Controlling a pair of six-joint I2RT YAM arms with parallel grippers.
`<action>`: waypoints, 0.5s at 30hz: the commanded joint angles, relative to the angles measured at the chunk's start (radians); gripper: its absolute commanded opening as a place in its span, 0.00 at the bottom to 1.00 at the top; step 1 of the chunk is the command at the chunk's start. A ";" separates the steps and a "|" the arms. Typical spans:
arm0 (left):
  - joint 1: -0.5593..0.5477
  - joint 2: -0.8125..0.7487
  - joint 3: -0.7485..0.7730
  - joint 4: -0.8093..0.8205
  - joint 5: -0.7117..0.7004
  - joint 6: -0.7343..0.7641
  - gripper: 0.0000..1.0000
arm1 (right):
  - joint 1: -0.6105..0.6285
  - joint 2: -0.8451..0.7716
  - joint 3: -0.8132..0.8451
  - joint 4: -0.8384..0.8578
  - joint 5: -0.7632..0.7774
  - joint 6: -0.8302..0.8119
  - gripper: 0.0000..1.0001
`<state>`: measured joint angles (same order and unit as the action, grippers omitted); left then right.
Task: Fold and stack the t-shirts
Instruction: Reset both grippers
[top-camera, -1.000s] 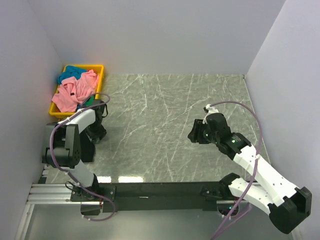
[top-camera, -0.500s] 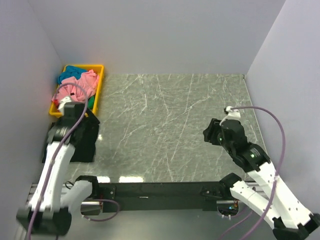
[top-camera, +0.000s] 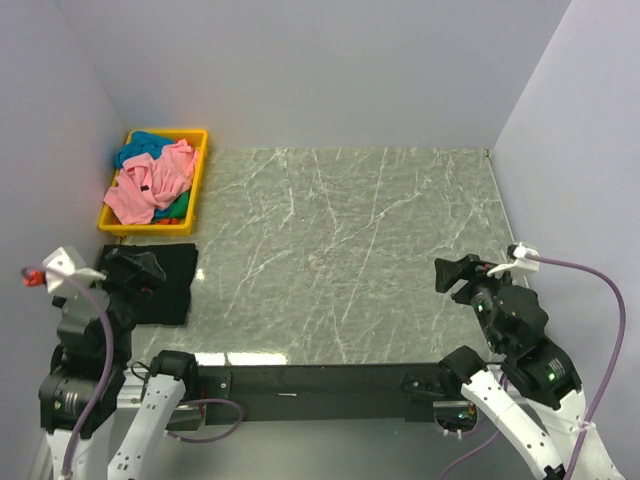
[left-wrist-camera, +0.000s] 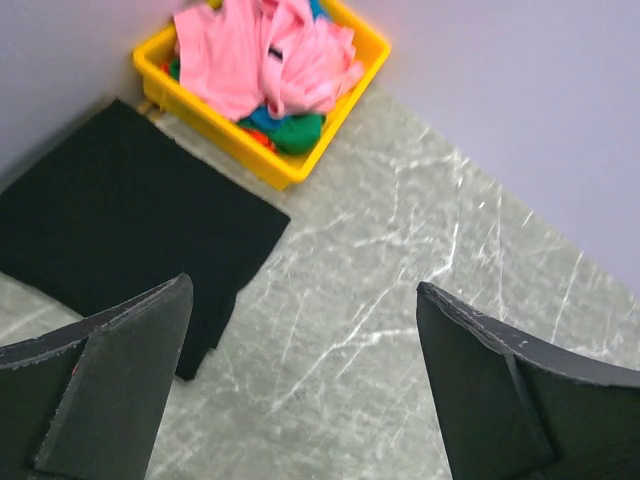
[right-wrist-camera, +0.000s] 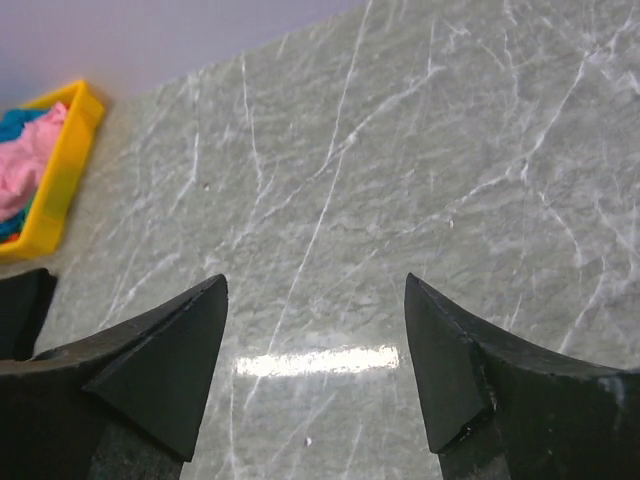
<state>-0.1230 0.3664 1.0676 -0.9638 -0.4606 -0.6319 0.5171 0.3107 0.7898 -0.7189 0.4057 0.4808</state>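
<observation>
Pale lilac walls (top-camera: 300, 70) box in a grey, white-veined marble table (top-camera: 350, 250). At its 9 o'clock edge lies the black t-shirt (top-camera: 165, 285), flat and apparently folded. At 10 o'clock a yellow bin (top-camera: 203, 160) holds the pink t-shirt (top-camera: 150, 185) and the teal t-shirt (top-camera: 145, 143). The left gripper (left-wrist-camera: 302, 290) and right gripper (right-wrist-camera: 315, 285) both gape wide, holding nothing.

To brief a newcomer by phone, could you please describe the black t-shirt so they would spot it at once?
Find the yellow bin at the far left corner of the marble table. Directly on its near side, flat on the marble, lies the black t-shirt. Unlike the crumpled pink shirt and teal shirt inside the bin, it is a flat dark rectangle.
</observation>
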 joint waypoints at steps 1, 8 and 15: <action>-0.027 -0.092 0.008 0.017 -0.097 0.035 1.00 | -0.005 -0.064 -0.026 0.061 0.036 -0.022 0.79; -0.035 -0.363 -0.075 0.163 -0.093 0.094 0.99 | -0.005 -0.120 -0.076 0.088 0.051 -0.048 0.86; -0.040 -0.506 -0.129 0.203 -0.148 0.080 0.99 | -0.005 -0.140 -0.104 0.099 0.045 -0.057 0.88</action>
<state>-0.1589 0.0040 0.9501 -0.8108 -0.5743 -0.5720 0.5171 0.1875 0.6849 -0.6708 0.4290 0.4450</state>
